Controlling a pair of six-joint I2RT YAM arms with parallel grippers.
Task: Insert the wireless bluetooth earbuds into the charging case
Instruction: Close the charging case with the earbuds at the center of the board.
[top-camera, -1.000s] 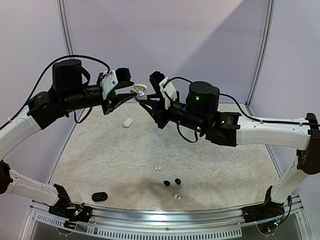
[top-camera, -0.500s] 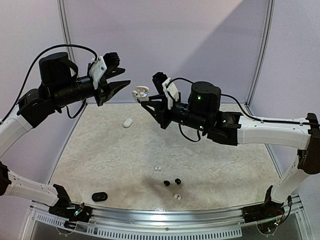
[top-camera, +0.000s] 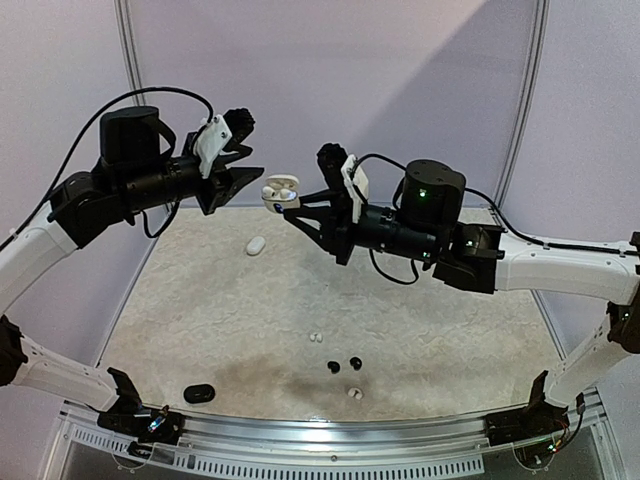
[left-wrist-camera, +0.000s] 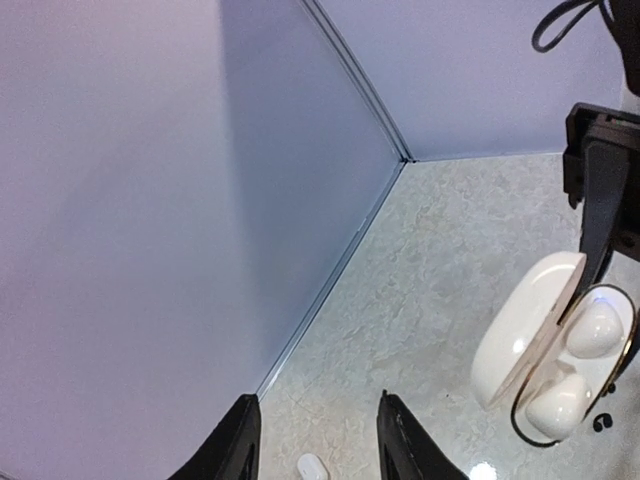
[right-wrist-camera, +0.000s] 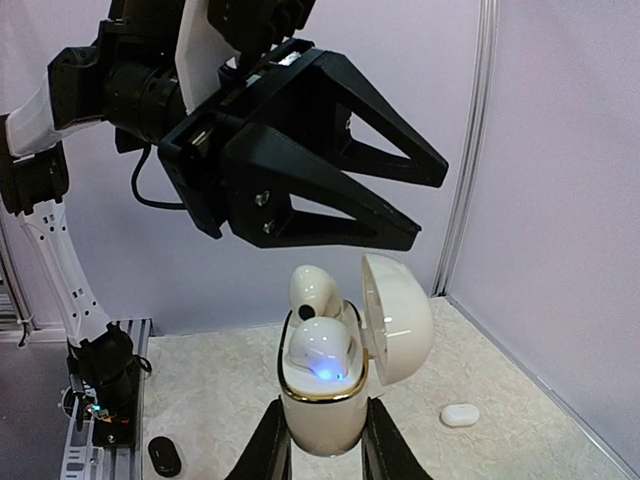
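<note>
The right gripper (right-wrist-camera: 325, 445) is clamped on the lower body of the white charging case (right-wrist-camera: 318, 405), with one finger pressed to each side. The case is held in the air, well above the table (top-camera: 200, 320). Its lid is swung open to the right in the right wrist view. Two white earbuds are seated in the case. The nearer earbud (right-wrist-camera: 322, 348) is set low, and a blue light is seen glowing just below it. The farther earbud (right-wrist-camera: 312, 288) stands higher out of its well. From the left wrist camera both are seen side by side inside the gold-rimmed opening (left-wrist-camera: 570, 370).

The jaws of the left gripper (right-wrist-camera: 430, 207) are set apart and nothing is held between them. It is poised just above and beyond the open case, with its fingertips pointed towards the lid, and no contact with the case is seen. In the left wrist view the case is found off to the right of the fingers (left-wrist-camera: 235, 450), not between them.

Further out, on the marbled table, a small white oval case (top-camera: 256, 245) is seen lying closed towards the far left. Near the front middle a pair of tiny white buds (top-camera: 316, 337) is seen, too small for their shape to be told. Below them two round black buds (top-camera: 334, 367) (top-camera: 355, 362) lie close together but apart. Another white bud (top-camera: 353, 393) is placed just in front of them. A black case (top-camera: 200, 393) lies near the front left edge, well apart from the buds.
</note>
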